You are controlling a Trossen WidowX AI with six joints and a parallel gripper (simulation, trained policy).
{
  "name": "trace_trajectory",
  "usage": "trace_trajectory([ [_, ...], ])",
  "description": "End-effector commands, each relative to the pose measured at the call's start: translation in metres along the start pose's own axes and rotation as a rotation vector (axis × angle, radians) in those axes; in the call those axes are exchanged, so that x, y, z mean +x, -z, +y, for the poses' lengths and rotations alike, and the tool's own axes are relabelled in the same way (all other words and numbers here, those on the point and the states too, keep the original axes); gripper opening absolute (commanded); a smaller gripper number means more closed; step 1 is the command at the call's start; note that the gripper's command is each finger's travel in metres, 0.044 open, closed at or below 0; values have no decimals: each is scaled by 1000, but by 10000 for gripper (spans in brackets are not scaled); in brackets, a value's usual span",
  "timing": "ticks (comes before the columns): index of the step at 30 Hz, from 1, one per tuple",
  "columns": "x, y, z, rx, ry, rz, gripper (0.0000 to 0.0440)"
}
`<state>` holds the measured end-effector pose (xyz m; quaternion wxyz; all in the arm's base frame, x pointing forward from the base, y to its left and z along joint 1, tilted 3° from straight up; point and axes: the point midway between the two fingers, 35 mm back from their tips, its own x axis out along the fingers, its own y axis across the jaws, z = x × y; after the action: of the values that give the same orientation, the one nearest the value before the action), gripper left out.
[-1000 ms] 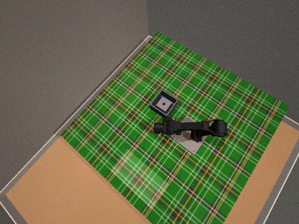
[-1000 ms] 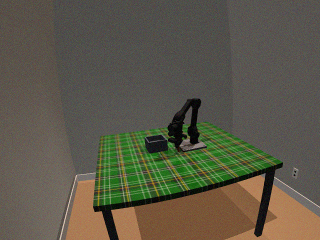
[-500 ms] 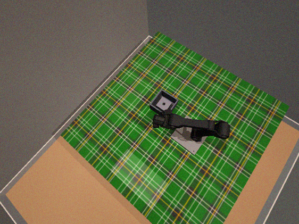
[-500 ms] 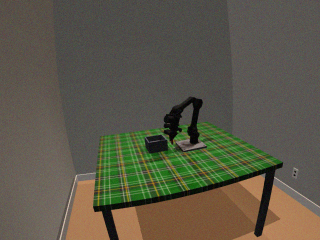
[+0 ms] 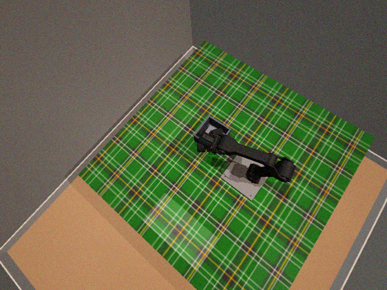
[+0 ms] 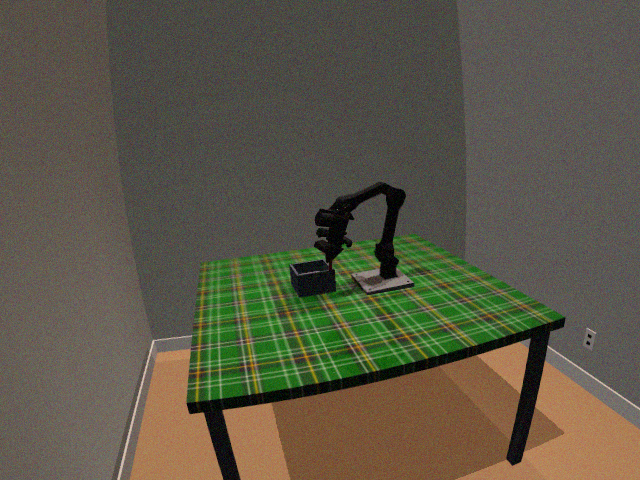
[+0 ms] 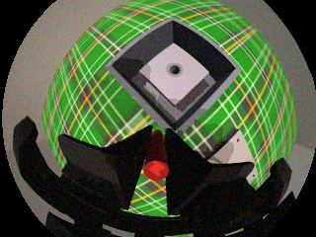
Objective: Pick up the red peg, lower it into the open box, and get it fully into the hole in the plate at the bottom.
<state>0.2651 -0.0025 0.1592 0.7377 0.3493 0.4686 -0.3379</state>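
My gripper [image 6: 330, 258] [image 7: 159, 130] is shut on the red peg [image 6: 330, 265] [image 7: 156, 170], which hangs between the fingers, clear of the table. The open dark grey box [image 6: 313, 285] [image 7: 212, 51] stands on the table. In the wrist view the peg's far end points toward the box's near corner, with the box beyond the fingertips. The light plate [image 7: 190, 81] [image 5: 210, 129] lies in the bottom of the box, and its round hole [image 7: 174, 69] is empty. In the exterior view the peg is by the box's right corner, its lower end not clearly seen.
The arm's pale base plate [image 5: 250, 189] [image 6: 369, 287] [image 7: 236, 149] is close to the box, on the arm's side. A green plaid cloth pattern covers the table [image 5: 181, 230] [image 6: 289, 341]. The arm covers part of the box in the top view.
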Motion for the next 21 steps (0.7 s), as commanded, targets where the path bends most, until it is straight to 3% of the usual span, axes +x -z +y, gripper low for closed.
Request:
trace_trajectory([
  [1, 2, -16, 1, 12, 2, -22, 0],
  [21, 41, -79, -6, 97, 36, -51, 3],
])
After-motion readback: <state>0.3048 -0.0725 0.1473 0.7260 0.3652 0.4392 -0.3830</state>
